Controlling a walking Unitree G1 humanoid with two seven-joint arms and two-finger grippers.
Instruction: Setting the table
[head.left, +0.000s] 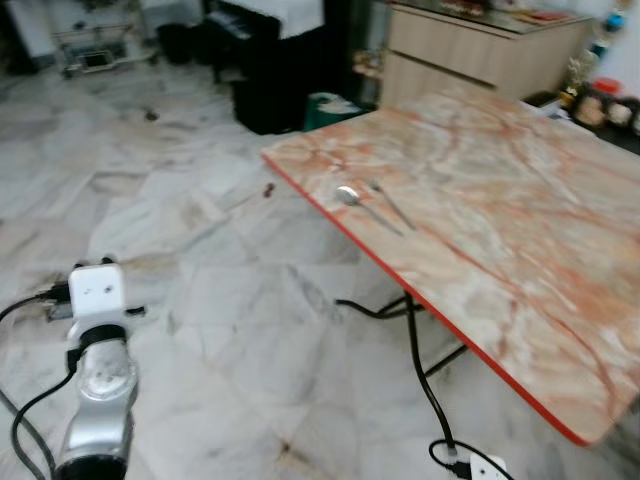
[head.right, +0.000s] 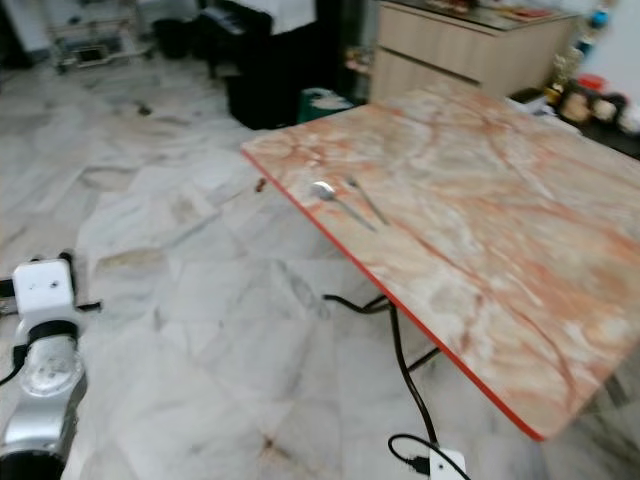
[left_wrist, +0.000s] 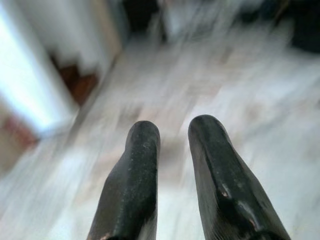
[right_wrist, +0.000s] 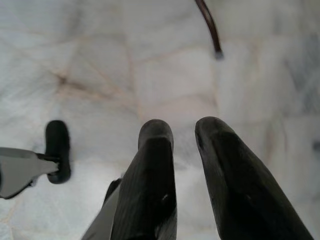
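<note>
A rectangular table (head.left: 520, 250) with a glossy pink-orange marbled top and a thin red edge stands on black metal legs over a pale, veined marble floor (head.left: 200, 200). On it, near the corner at about 11 o'clock of the tabletop, lie a metal spoon (head.left: 352, 199) with a rounded bowl and, just beside it at 3 o'clock, a slim metal fork (head.left: 388, 200); the 2 run nearly parallel.

The left arm (head.left: 98, 390), smooth silver with a white boxy block at the wrist, hangs at 7 o'clock of the head view, well apart from the table. The left claw (left_wrist: 167, 131) has its 2 matte black, round-tipped fingers a narrow gap apart, holding nothing, above blurred floor. The right claw (right_wrist: 187, 131) is likewise slightly parted and empty over floor tiles.

A black cable (head.left: 420, 370) loops from the white block at the right arm's wrist. A beige cabinet (head.left: 470, 50) stands at 12 o'clock behind the table.
</note>
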